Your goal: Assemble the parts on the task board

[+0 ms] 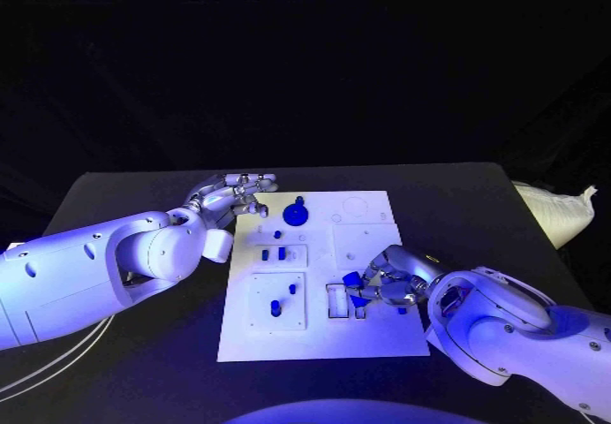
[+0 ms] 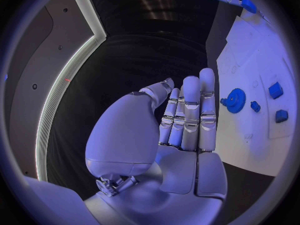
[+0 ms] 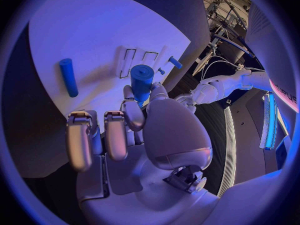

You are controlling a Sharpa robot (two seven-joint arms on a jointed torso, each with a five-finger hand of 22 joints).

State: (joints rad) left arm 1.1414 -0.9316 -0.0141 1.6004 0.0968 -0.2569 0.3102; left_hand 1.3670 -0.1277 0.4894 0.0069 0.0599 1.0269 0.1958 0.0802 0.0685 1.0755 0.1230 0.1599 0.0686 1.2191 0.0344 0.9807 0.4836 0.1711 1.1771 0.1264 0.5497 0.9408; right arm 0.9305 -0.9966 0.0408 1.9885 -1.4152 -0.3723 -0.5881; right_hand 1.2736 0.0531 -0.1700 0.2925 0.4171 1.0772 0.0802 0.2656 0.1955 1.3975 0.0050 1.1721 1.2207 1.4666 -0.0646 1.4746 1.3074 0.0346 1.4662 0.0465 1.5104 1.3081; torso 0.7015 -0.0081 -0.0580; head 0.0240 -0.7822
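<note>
The white task board [image 1: 382, 340] lies mid-table. A blue gear [image 1: 296, 213] sits near its far edge, and several small blue pegs [image 1: 275, 307] stand along its left half. My right hand [image 1: 386, 281] hovers over the board's right half and pinches a blue cylinder [image 3: 141, 80] above two rectangular slots [image 3: 128, 62]; the cylinder [image 1: 353, 280] shows at its fingertips. A long blue peg [image 3: 67, 77] lies on the board to the right of them. My left hand [image 1: 237, 196] is at the board's far left corner, beside the gear [image 2: 235, 100], fingers straight and holding nothing.
A white bag [image 1: 555, 212] lies at the table's right edge. White cables [image 1: 38, 367] run along the table's near left side. Bare black table [image 1: 509, 221] surrounds the board. Small blue blocks [image 2: 275, 90] sit on the board nearer me than the gear.
</note>
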